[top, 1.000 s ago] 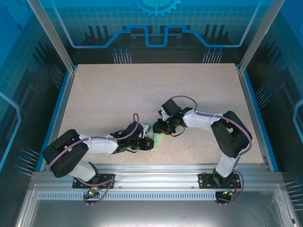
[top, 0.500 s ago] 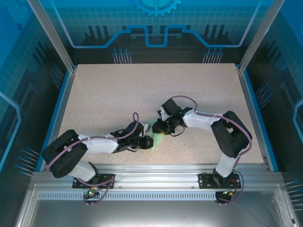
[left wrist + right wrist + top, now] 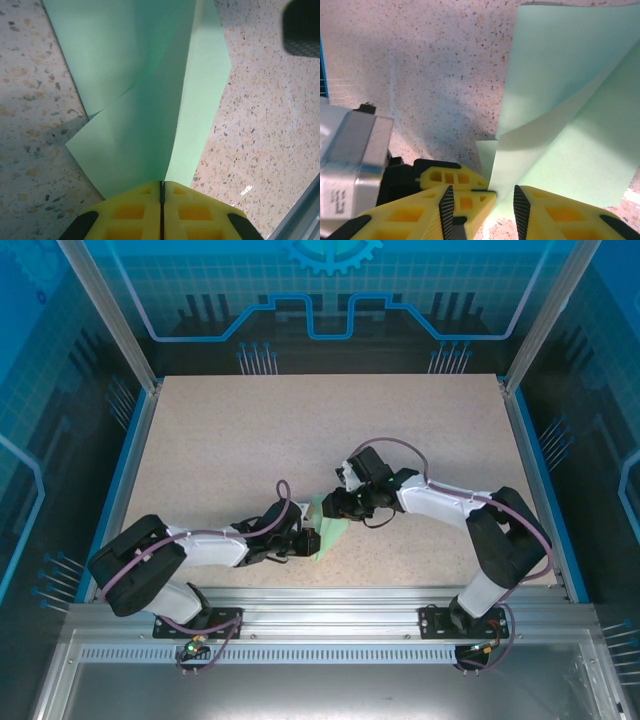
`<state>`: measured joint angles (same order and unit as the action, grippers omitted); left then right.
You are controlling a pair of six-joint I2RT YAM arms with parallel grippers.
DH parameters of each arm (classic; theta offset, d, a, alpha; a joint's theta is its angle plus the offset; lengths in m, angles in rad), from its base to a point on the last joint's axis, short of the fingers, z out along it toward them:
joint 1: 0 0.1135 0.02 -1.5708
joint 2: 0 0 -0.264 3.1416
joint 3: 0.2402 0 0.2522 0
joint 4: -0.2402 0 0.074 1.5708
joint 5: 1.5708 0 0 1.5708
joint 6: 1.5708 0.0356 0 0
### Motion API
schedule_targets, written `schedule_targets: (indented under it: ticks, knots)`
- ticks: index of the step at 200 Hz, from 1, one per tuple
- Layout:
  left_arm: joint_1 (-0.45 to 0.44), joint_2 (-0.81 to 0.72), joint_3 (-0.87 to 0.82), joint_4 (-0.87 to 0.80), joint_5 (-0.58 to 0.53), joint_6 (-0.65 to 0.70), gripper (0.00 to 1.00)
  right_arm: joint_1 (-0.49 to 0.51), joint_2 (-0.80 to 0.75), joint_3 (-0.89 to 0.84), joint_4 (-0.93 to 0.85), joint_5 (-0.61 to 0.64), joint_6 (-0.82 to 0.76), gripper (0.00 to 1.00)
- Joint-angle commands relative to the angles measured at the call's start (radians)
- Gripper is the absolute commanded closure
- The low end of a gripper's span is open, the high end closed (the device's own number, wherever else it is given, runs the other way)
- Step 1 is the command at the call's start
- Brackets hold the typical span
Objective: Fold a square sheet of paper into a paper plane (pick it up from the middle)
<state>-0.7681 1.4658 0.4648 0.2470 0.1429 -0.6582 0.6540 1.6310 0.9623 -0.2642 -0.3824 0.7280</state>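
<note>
Close to the front edge of the tabletop (image 3: 250,430), the left claw (image 3: 161,186) is clenched tight on the near end of the sheet of paper (image 3: 145,100), pinching it at the centre crease. The pale green sheet, partly folded into creased flaps, sits midway across the front half of the tabletop between the two claws. Just beyond it, the right claw (image 3: 480,200) stands released, jaws apart, with the gap empty, above the paper.
</note>
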Motion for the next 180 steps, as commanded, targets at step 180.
schedule_targets:
  ticks: [180]
  knots:
    - [-0.02,-0.016,0.046,-0.091,-0.013,0.056,0.61,0.021,0.119,0.028,0.042,-0.065,0.021,0.61]
